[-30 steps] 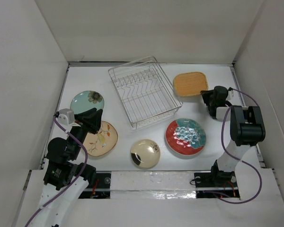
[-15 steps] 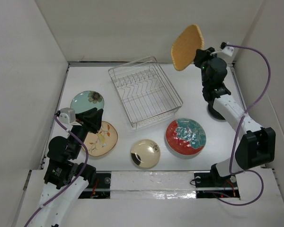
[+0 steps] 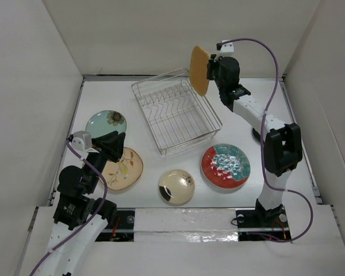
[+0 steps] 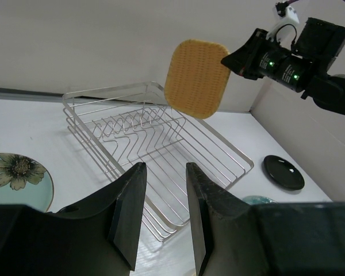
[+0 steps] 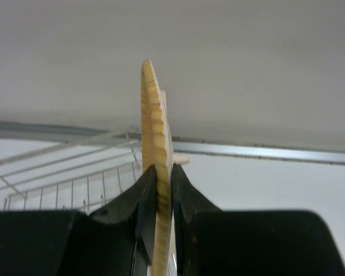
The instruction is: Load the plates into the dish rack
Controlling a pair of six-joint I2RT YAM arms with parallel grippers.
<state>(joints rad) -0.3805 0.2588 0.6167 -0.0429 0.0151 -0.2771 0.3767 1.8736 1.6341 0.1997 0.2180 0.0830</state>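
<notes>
Four plates lie flat on the white table on the near side: cream plate with a dark mark closest to us, beige floral plate to its left, red plate with teal-white pattern to its right, pale teal flowered plate further back on the left

We see the left gripper hovering over the beige floral plate's far edge, pointed at the rack, fingers parted with a moderate gap, nothing between them

Dish rack sits mid-table, skewed, well apart from the near plates except the red one, which is just beside its near right corner

Small black round plate lies flat right of the rack; in the top view the right arm mostly hides it

Right gripper is clamped on the rim of the orange rounded-square plate, fingers tight on both faces. We read the plate as standing on edge, up in the air over the rack's far right corner, above the prongs
</notes>
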